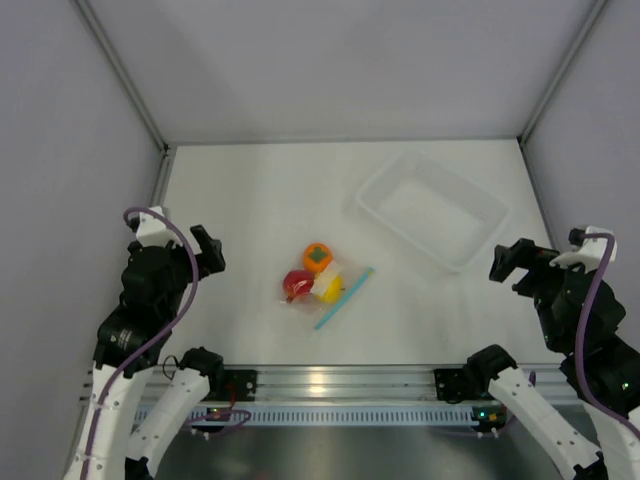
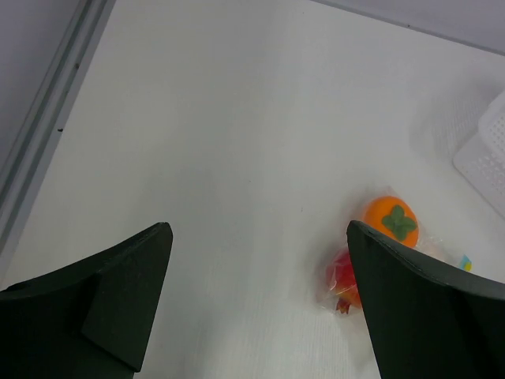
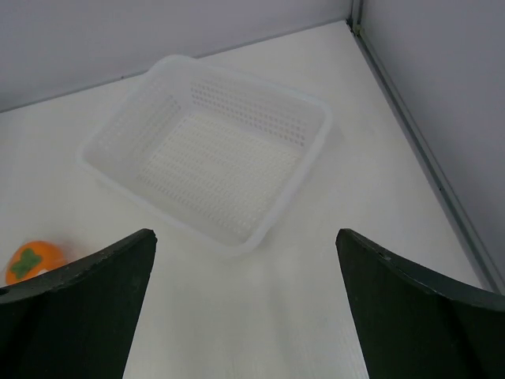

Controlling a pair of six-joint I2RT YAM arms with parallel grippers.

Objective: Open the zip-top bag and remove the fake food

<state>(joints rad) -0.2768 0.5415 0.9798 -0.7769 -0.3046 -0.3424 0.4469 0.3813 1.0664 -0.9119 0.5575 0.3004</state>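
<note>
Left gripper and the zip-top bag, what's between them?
Nothing: the top external view shows only bare white table between the open left gripper and the zip-top bag.

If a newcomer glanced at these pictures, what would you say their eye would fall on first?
Most striking is the bright fake food, orange, red and yellow, bunched inside the zip-top bag near the middle of the white table. Next comes the perforated white basket toward the far right. The left gripper and right gripper hang at the two sides, jaws open, touching nothing.
</note>
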